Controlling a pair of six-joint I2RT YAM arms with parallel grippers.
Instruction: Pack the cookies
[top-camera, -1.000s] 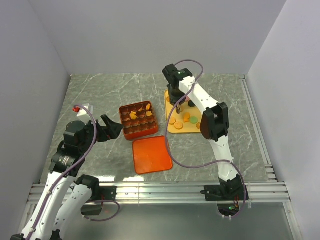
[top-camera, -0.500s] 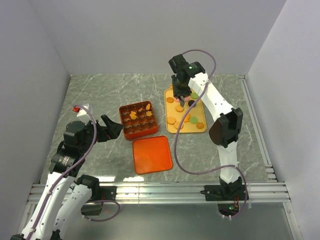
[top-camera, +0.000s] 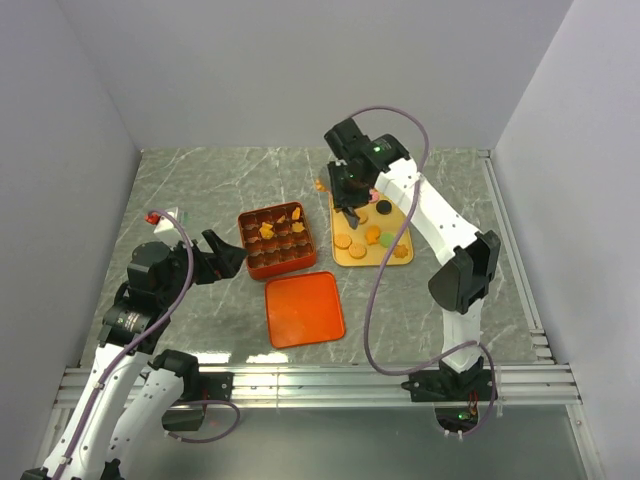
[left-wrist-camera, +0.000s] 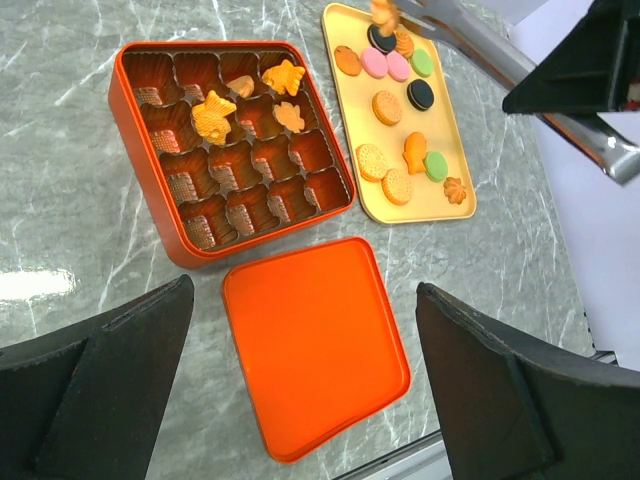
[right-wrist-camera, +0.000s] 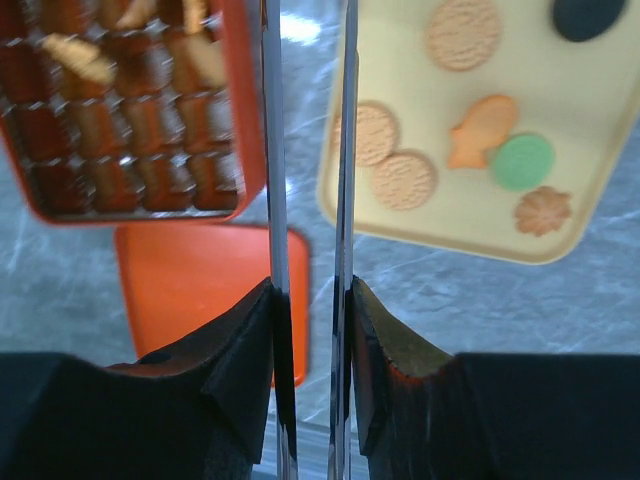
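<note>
While left gripper (top-camera: 224, 250) hangs spread near box (left-wrist-camera: 128, 120) | right gripper (left-wrist-camera: 389, 13) — by corner of tray (left-wrist-camera: 350, 115) — seemingly pinches orange cookie (top-camera: 320, 185).

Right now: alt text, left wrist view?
Orange-red gridded box with a few cookies in its cells, a flat lid nearer the camera, a yellow tray of loose cookies beside it. At the top, the right tool pinches an orange cookie.

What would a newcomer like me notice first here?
The orange-red gridded box sits in the middle, mostly empty, with its lid lying flat in front. To its right is a yellow tray of colourful cookies, where the right pincer holds an orange cookie near its far end.
</note>
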